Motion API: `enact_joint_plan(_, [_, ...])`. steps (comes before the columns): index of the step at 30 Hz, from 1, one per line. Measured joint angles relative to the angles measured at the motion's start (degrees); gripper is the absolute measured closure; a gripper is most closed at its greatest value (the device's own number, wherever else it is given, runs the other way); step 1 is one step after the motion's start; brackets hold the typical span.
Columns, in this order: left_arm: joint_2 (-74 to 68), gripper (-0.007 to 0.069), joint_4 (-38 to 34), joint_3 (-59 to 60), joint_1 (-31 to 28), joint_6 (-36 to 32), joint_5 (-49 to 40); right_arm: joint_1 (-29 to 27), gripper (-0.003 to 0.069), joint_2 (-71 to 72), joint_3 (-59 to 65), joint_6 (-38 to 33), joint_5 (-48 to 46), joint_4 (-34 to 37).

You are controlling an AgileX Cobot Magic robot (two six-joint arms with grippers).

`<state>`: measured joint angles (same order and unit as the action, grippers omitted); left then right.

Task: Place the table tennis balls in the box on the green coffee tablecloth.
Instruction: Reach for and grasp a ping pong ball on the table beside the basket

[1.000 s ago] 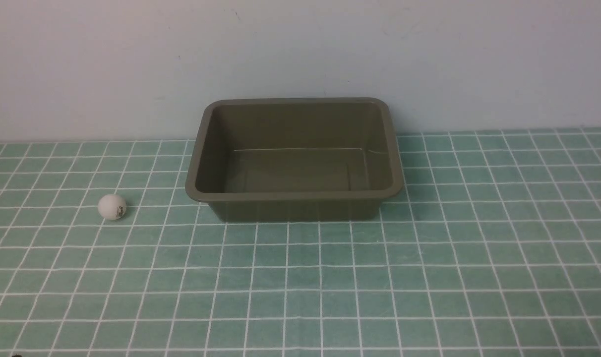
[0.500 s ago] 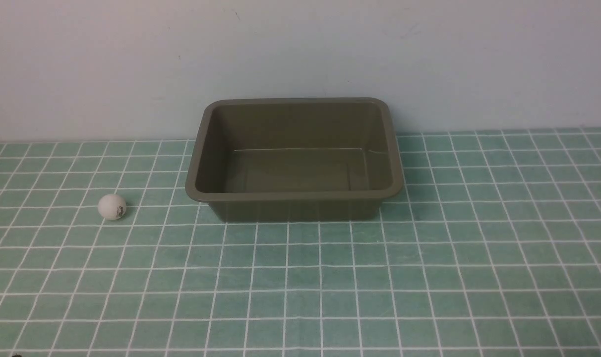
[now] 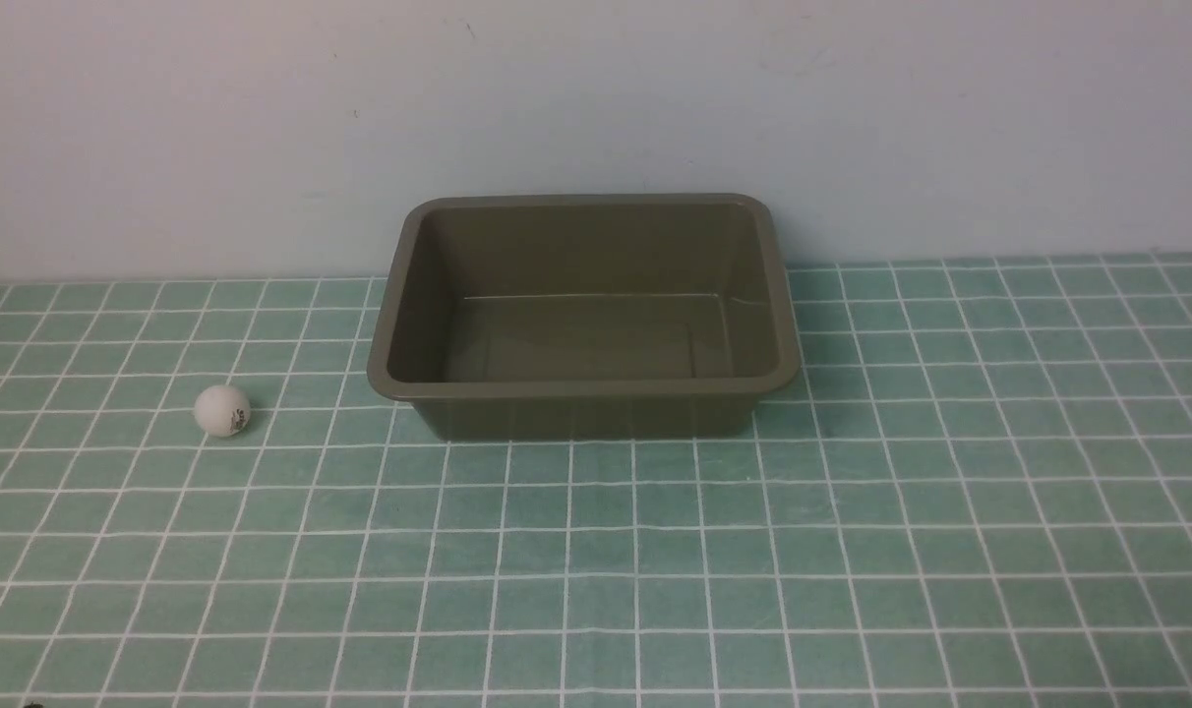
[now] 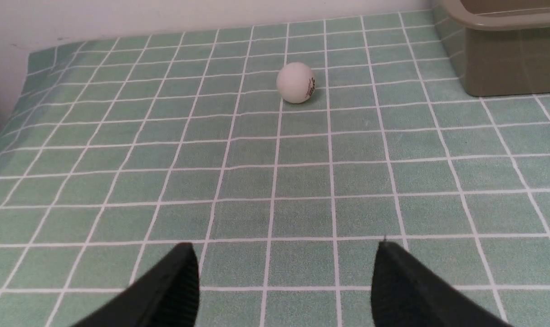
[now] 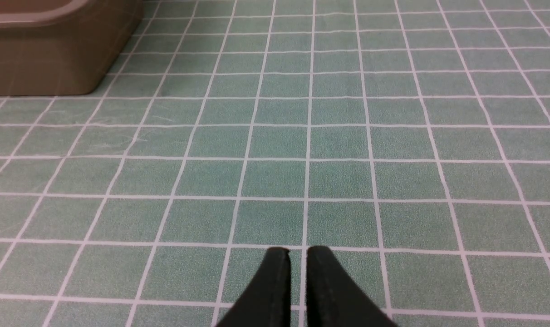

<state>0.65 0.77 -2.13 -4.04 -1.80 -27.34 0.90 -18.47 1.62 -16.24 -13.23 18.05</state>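
Note:
A white table tennis ball [image 3: 222, 410] with a small dark mark lies on the teal-green checked tablecloth [image 3: 596, 551], to the left of the olive-brown box [image 3: 584, 313]. The box is lidless and nothing shows inside it. Neither gripper shows in the front view. In the left wrist view my left gripper [image 4: 284, 254] is open and empty, low over the cloth, with the ball [image 4: 296, 82] well ahead of it and the box corner [image 4: 506, 50] beyond. In the right wrist view my right gripper [image 5: 298, 254] is shut and empty over bare cloth, the box corner [image 5: 52, 54] off ahead.
A pale wall [image 3: 596, 108] rises directly behind the box. The cloth's left edge [image 4: 12, 118] drops off near the wall in the left wrist view.

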Motion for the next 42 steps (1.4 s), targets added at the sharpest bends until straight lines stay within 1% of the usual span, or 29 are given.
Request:
enact_joint_plan(2, [0.0, 0.0164, -1.2, 0.0, 0.0, 0.2, 1.6, 0.0, 0.0615, 0.0, 0.0, 0.0, 0.0, 0.0])
enact_joint_plan(4, [0.0, 0.0164, -3.9, 0.0, 0.0, 0.4, 5.1, 0.0, 0.0615, 0.0, 0.0, 0.0, 0.0, 0.0])
enact_joint_plan(6, [0.0, 0.0164, -9.3, 0.0, 0.0, 0.5, 11.6, 0.0, 0.0615, 0.0, 0.0, 0.0, 0.0, 0.0])
enact_joint_plan(10, [0.0, 0.0164, -18.6, 0.0, 0.0, 0.5, 21.6, 0.0, 0.0615, 0.0, 0.0, 0.0, 0.0, 0.0])
enact_joint_plan(12, [0.0, 0.0164, -24.4, 0.0, 0.0, 0.6, 26.2, 0.0, 0.0615, 0.0, 0.0, 0.0, 0.0, 0.0])
enact_joint_plan(14, [0.0, 0.0164, -29.0, 0.0, 0.0, 0.6, 28.8, 0.0, 0.0615, 0.0, 0.0, 0.0, 0.0, 0.0])
enact_joint_plan(18, [0.0, 0.0164, -34.6, 0.0, 0.0, 0.6, 31.3, 0.0, 0.0615, 0.0, 0.0, 0.0, 0.0, 0.0])
enact_joint_plan(22, [0.0, 0.0164, -36.4, 0.0, 0.0, 0.5, 32.4, 0.0, 0.0615, 0.0, 0.0, 0.0, 0.0, 0.0])
enact_joint_plan(30, [0.0, 0.0164, -36.6, 0.0, 0.0, 0.5, 34.3, 0.0, 0.0615, 0.0, 0.0, 0.0, 0.0, 0.0])
enact_joint_plan(32, [0.0, 0.0164, -36.6, 0.0, 0.0, 0.5, 36.2, 0.0, 0.0615, 0.0, 0.0, 0.0, 0.0, 0.0])
enact_joint_plan(36, [0.0, 0.0164, -36.9, 0.0, 0.0, 0.8, 43.2, 0.0, 0.0615, 0.0, 0.0, 0.0, 0.0, 0.0])
enact_joint_plan(39, [0.0, 0.0164, -36.9, -1.0, 0.0, 4.0, 50.8, 0.0, 0.0615, 0.0, 0.0, 0.0, 0.0, 0.0])
enact_joint_plan(41, [0.0, 0.0164, -35.1, -2.9, 0.0, 5.1, 52.7, 0.0, 0.0615, 0.0, 0.0, 0.0, 0.0, 0.0])
enact_joint_plan(42, [0.0, 0.0164, -31.2, -4.8, 0.0, 5.1, 51.8, 0.0, 0.0615, 0.0, 0.0, 0.0, 0.0, 0.0])
